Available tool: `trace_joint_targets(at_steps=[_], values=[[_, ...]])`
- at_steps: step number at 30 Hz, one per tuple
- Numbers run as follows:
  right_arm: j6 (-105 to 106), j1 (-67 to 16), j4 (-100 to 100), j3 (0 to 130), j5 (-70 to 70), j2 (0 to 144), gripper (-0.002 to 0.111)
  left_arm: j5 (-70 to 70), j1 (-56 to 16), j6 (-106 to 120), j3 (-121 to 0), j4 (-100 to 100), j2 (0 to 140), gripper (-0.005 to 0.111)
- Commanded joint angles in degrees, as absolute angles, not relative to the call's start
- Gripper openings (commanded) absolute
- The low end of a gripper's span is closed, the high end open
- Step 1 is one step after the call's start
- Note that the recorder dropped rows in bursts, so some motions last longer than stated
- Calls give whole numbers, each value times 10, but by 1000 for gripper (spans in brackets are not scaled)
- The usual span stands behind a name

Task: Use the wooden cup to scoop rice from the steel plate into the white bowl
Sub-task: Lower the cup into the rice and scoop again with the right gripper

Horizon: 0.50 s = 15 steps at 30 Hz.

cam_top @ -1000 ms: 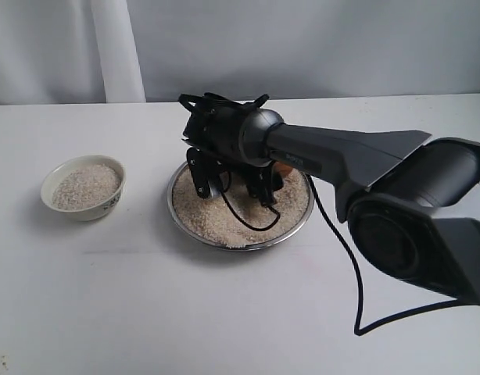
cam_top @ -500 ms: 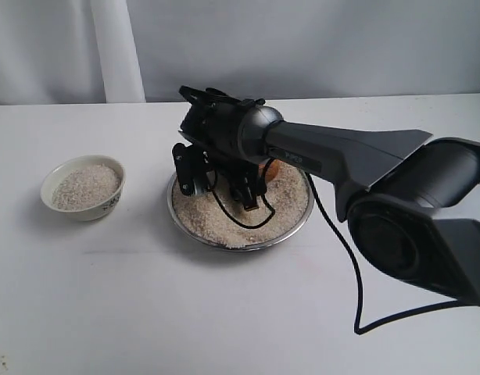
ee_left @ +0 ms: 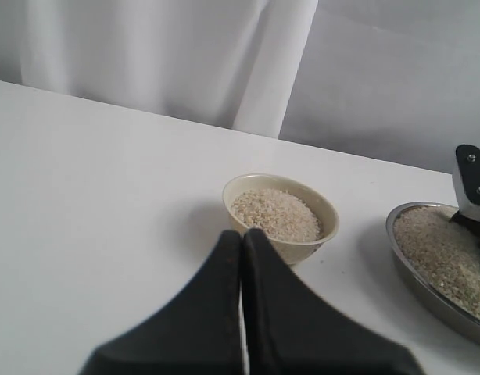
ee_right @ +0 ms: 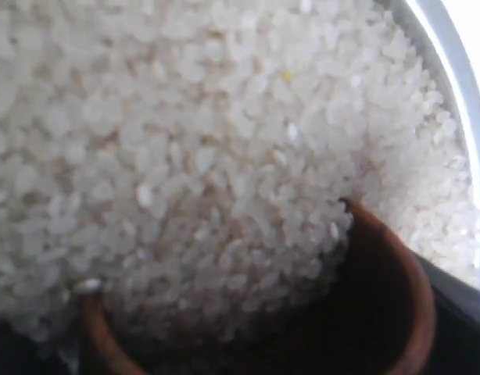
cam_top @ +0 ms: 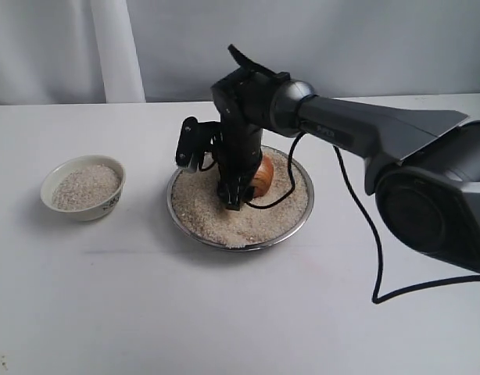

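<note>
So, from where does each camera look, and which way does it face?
Exterior: off the arms, above the table, looking down across it to the curtain; shows the right arm over the plate.
Left wrist: low over the table, facing the bowl and the plate's edge; its shut fingers show.
Right wrist: close over the plate, facing into rice and the cup; a dark finger shows.
Shared: exterior and left wrist both see bowl and plate; exterior and right wrist both see cup and rice.

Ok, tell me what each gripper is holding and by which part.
Right gripper: the wooden cup, jaws across its outer wall, mouth in the rice. Left gripper: nothing, jaws shut.
</note>
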State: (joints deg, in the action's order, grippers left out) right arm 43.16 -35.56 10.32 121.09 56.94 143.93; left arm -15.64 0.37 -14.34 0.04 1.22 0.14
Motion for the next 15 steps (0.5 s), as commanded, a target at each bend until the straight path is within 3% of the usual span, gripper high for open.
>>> trace_joint_targets(at_steps=[1,15], values=[[445,-342,-12,1198,578,1463,0,-152,0,-146,0,10,0,0],[479,-301,-119,1198,591,1463,0,-152,0,-146,0,10,0,0]])
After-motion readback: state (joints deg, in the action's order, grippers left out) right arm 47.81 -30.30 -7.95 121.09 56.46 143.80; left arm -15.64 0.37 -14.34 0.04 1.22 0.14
